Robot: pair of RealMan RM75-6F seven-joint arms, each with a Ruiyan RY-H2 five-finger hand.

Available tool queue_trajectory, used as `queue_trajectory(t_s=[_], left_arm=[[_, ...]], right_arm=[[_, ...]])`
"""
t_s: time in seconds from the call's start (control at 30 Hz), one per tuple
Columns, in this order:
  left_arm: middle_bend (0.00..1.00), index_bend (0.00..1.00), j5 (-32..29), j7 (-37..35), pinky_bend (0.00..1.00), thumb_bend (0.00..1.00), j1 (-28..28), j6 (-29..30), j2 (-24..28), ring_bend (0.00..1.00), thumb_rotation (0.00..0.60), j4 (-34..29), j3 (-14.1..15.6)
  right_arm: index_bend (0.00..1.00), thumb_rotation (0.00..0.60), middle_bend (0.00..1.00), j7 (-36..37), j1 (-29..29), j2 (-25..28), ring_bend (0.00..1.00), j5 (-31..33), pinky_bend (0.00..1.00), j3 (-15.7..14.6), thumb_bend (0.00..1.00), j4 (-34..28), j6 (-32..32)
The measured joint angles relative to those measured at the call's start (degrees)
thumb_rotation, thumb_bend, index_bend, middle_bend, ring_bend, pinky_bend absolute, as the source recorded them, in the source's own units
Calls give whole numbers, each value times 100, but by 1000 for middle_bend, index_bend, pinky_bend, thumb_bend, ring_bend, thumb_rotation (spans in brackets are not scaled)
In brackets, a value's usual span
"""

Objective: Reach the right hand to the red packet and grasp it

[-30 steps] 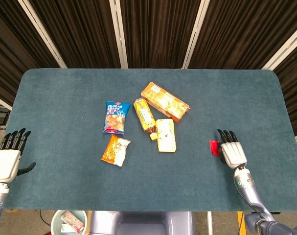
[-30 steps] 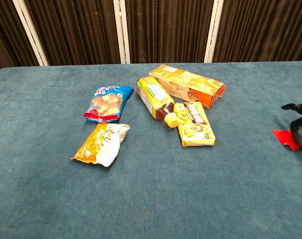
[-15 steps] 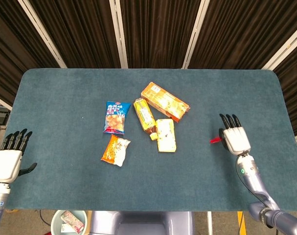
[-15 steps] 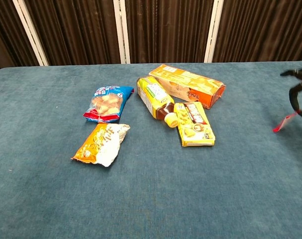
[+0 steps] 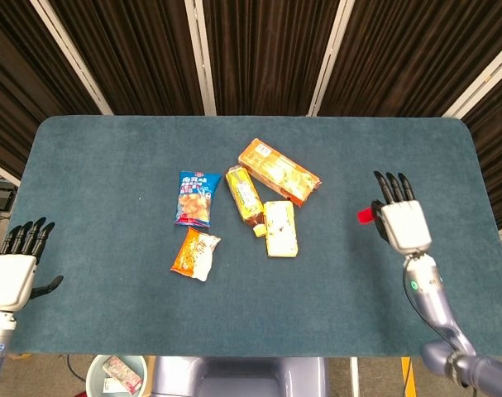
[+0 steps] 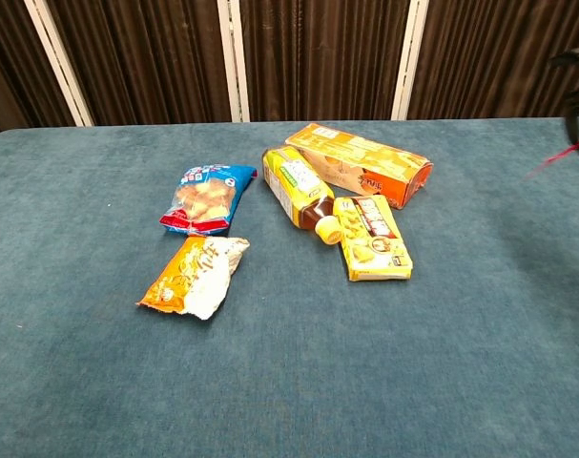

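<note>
The small red packet (image 5: 365, 215) sticks out from the left side of my right hand (image 5: 402, 223), which grips it above the right part of the blue table (image 5: 110, 165). In the chest view the red packet (image 6: 559, 158) hangs edge-on as a thin red strip at the far right, well above the cloth, with only a dark bit of the right hand (image 6: 578, 57) showing above it. My left hand (image 5: 15, 271) rests open at the table's near left corner, holding nothing.
A cluster lies mid-table: an orange box (image 5: 279, 171), a yellow-labelled bottle (image 5: 244, 195), a yellow box (image 5: 280, 228), a blue snack bag (image 5: 196, 198) and an orange snack bag (image 5: 195, 253). A bin (image 5: 117, 375) stands below the near edge.
My right hand has closed on the red packet and lifted it off the table, moving up and slightly away from me. The left hand has stayed put.
</note>
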Motion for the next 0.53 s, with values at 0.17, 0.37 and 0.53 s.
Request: queue_trajectory(t_s=[0.17, 0.37, 0.53], left_arm=[[0, 0, 143, -81, 78, 171, 29, 104, 65, 0, 600, -86, 45], [0, 0, 415, -89, 78, 173, 85, 328, 99, 0, 600, -170, 134], [0, 0, 546, -35, 79, 171, 155, 480, 120, 0, 600, -247, 193]], right_arm=[[556, 600, 23, -326, -814, 280, 0, -35, 0, -326, 404, -778, 904], [547, 600, 21, -639, -1780, 553, 0, -214, 0, -826, 404, -1451, 2040], [544, 600, 20, -885, -1986, 676, 0, -386, 0, -943, 404, -1685, 2275]])
